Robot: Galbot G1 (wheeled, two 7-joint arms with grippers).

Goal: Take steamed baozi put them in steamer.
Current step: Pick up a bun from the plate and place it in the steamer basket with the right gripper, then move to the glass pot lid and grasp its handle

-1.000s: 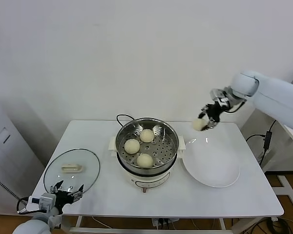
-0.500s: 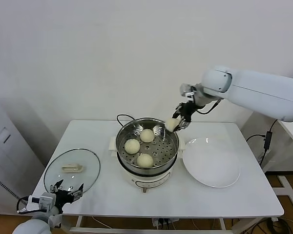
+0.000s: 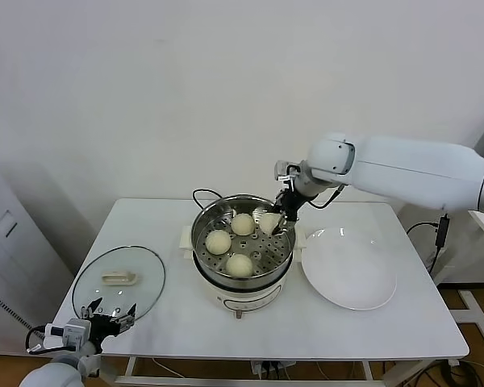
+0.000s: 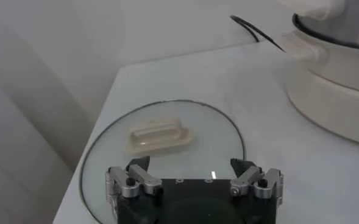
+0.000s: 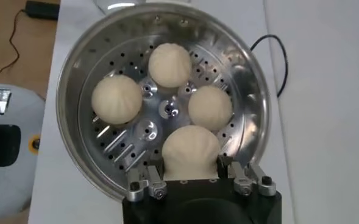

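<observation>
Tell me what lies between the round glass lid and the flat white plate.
In the head view, the round steel steamer on its white base stands between the glass lid and the white plate.

Right pincer (image 3: pixel 279 218) with baozi (image 3: pixel 269 221), now inside the steamer (image 3: pixel 243 238).

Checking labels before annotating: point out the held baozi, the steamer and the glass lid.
held baozi (image 5: pixel 190 152), right wrist view, its domed top.
steamer (image 3: pixel 200 226), head view, bare steel inner wall.
glass lid (image 4: pixel 158 135), left wrist view, its cream handle.

White table (image 3: pixel 169 322), frame centre: glass lid (image 3: pixel 118 280) lower left; steamer (image 3: pixel 243 250) centre; white plate (image 3: pixel 348 268) right, all resting directly
</observation>
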